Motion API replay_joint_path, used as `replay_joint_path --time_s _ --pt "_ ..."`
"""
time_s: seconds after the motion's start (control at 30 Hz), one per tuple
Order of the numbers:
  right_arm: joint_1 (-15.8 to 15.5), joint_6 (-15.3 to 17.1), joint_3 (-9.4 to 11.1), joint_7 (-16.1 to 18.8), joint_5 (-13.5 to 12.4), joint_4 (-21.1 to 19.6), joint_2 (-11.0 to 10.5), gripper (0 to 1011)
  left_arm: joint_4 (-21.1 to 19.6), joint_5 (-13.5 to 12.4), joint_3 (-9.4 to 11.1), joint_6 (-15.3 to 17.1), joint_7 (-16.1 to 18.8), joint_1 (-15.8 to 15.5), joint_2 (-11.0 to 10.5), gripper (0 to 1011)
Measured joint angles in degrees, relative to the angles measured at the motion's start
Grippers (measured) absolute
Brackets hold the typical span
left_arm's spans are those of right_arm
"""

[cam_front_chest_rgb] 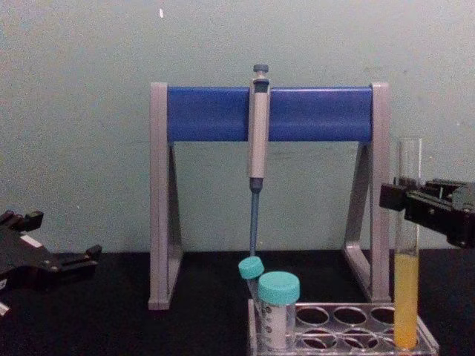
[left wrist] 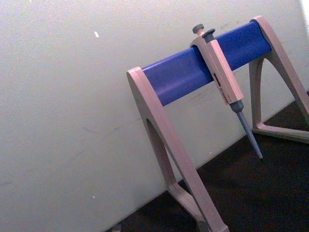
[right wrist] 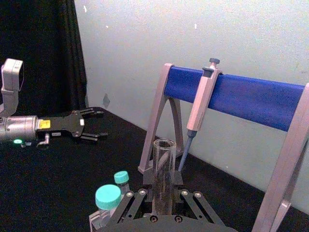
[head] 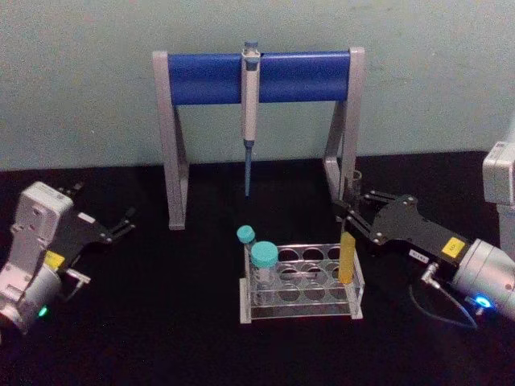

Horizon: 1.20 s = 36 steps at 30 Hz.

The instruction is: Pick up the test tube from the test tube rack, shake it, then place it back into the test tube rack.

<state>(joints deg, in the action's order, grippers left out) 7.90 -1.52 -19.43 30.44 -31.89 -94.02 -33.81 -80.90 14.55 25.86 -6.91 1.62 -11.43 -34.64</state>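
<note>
Test tube (cam_front_chest_rgb: 409,245) upright between jaws of right gripper (head: 352,207), clamped near top, foot in test tube rack (head: 310,312) below. Return likely pending. Left gripper (head: 125,223) parked, jaws spread, empty.

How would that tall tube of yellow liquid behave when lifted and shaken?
The test tube, with the right gripper at its upper part, looks like thin glass: probably stiff, slick, breakable. Its top is open, so hard shaking might spill the yellow liquid. Round and slim, it would likely roll.
</note>
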Motion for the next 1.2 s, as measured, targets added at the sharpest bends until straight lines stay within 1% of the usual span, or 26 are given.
replay_joint_path --time_s 0.77,1.2 --pt "0.52 -0.32 -0.89 0.89 0.11 2.87 0.88 237 0.0 0.0 0.0 0.0 0.0 0.0 0.0 1002" --pt "1.72 0.05 -1.84 1.06 0.65 6.18 1.95 237 0.0 0.0 0.0 0.0 0.0 0.0 0.0 1001"
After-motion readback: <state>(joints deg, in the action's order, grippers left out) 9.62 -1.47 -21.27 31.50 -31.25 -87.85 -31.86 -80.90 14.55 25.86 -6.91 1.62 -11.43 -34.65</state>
